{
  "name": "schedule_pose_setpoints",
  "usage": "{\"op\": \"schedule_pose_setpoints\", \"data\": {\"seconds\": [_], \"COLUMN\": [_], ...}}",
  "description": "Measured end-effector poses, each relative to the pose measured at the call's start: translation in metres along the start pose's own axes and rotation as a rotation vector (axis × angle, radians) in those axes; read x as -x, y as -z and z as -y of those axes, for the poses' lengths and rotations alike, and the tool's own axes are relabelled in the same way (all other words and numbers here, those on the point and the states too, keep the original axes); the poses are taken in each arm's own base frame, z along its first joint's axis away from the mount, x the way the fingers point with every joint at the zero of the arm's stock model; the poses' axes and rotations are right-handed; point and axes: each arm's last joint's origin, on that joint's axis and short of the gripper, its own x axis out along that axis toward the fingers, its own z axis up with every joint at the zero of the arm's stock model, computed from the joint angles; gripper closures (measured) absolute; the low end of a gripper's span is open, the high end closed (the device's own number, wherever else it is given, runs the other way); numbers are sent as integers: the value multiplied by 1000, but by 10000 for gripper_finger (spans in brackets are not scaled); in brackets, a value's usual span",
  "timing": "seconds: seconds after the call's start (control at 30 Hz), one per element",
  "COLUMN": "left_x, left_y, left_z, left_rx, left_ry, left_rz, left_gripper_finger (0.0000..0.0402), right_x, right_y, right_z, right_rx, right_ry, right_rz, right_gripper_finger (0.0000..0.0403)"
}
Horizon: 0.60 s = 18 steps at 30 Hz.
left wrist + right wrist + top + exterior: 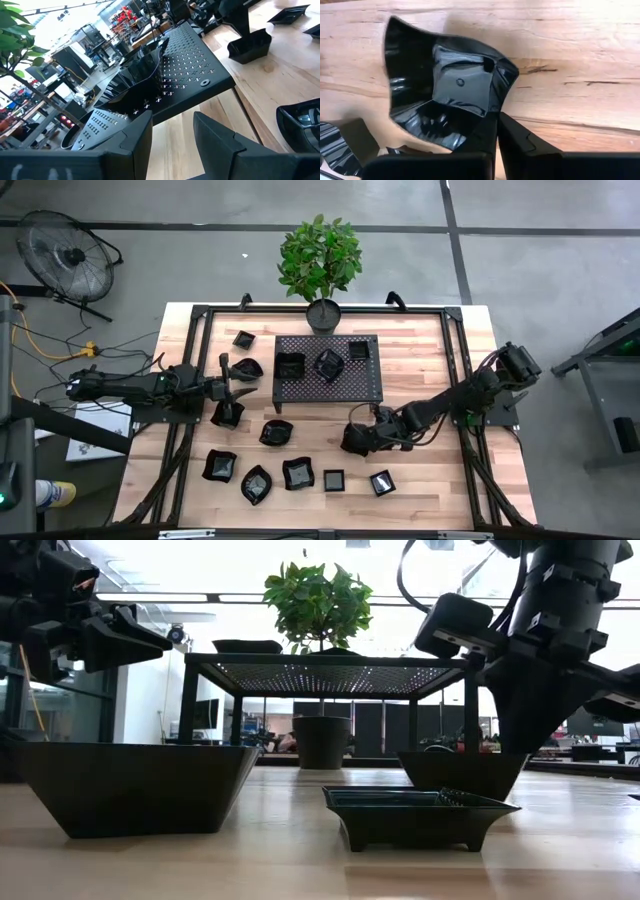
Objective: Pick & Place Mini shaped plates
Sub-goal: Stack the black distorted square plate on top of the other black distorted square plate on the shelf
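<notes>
Several glossy black mini plates lie on the wooden table, among them a square one (334,480) and wavy ones (297,473) (257,484). Three more (290,366) (329,364) (360,350) rest on the black perforated rack (370,385). My right gripper (356,436) is right of the table's middle, shut on a wavy-edged plate (445,90). My left gripper (236,387) is open and empty, raised left of the rack between two plates (247,368) (228,413); its fingers (140,140) point toward the rack (190,75). My right gripper pinches the wavy plate's side wall at one corner (495,112) between its two fingers, one finger (482,142) on the inner side and one outside. The fingers come from above, pointing down (540,710). The plate (460,775) sits upright; whether its base is on the table I cannot tell.
A potted plant (320,265) stands at the table's far edge behind the rack. A black frame (455,380) runs along the table's sides. In the low view a large dish (130,785) and a flat rectangular dish (415,812) stand near the front edge.
</notes>
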Motion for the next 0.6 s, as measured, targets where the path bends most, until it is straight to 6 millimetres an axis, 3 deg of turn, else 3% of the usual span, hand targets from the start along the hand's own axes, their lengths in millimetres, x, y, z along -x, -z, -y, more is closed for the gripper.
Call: {"op": "schedule_pose_setpoints", "data": {"seconds": [0.27,0.6], "left_x": [0,0], "left_y": [0,0], "left_z": [0,0], "left_rx": [0,0], "left_ry": [0,0], "left_rz": [0,0], "left_gripper_finger": [261,261], "right_x": [4,44], "right_y": [4,12], "right_z": [1,-11], "right_rx": [71,221], "right_ry": [-2,-174], "right_rz": [-36,-61], "right_gripper_finger": [401,402]}}
